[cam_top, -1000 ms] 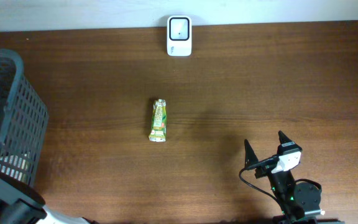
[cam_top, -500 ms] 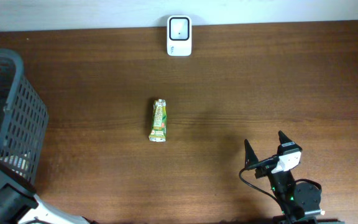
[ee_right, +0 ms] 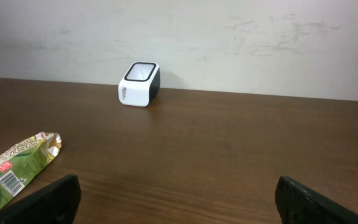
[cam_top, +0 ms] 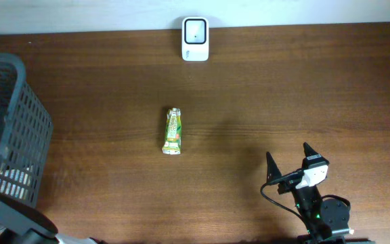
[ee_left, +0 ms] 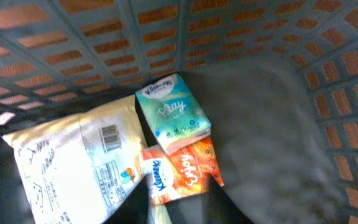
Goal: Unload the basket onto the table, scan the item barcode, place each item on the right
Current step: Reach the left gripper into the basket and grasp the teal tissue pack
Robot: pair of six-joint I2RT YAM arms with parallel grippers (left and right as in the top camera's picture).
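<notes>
While its dark fingers [ee_left: 135, 200] are running off the frame's bottom edge, the left gripper [ee_left: 182, 190] is straddling an orange tissue pack [ee_left: 188, 171] inside the basket [ee_left: 241, 37]; whether it is actually pinching it I cannot tell. The right gripper [ee_right: 176, 180] is gaping wide, holding nothing. Both the orange and the teal tissue pack [ee_left: 173, 113] are showing "Kleenex". The green snack packet [cam_top: 173, 130] is lying mid-table, well apart from the white scanner [cam_top: 196, 30].

basket [cam_top: 29, 129] cut off by frame edge, snack pk [ee_right: 17, 165] end cropped
</notes>
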